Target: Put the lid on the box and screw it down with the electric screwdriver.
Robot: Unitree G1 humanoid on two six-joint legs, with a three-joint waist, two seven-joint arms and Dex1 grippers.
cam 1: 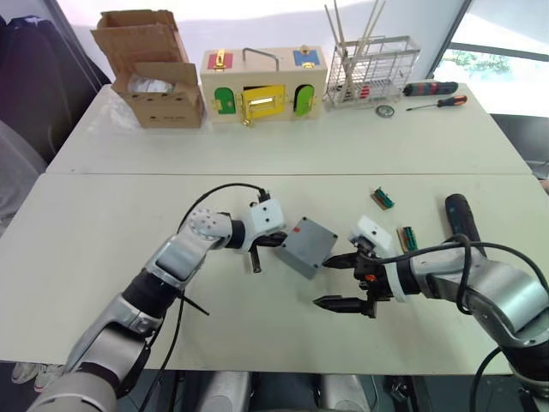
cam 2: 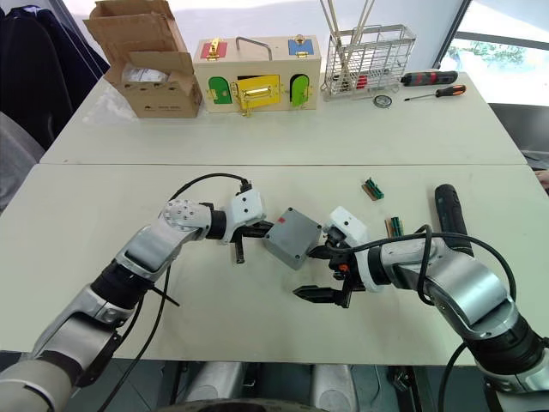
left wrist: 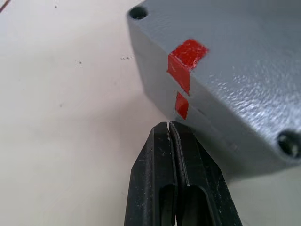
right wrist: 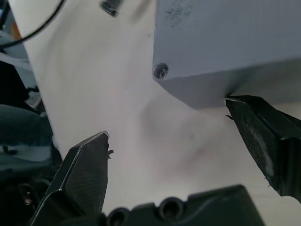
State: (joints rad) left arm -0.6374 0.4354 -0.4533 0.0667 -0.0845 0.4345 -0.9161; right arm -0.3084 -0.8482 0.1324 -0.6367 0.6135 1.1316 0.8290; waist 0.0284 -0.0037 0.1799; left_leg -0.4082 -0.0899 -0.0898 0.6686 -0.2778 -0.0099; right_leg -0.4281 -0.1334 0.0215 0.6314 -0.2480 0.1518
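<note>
The lid [left wrist: 225, 70] sits on the box [cam 1: 306, 247], between the grippers. The left gripper [left wrist: 170, 129], fingers together, touches its red-marked side; the right gripper [cam 1: 341, 279], fingers spread, has one tip against the opposite side. Square the lid before fetching the electric screwdriver [cam 1: 461, 221] beyond the right gripper. The right wrist view reveals a corner screw [right wrist: 161, 71].

Grey box [cam 1: 306, 246] with red mark [left wrist: 184, 63]; electric screwdriver [cam 1: 458, 216] seemingly black.
</note>
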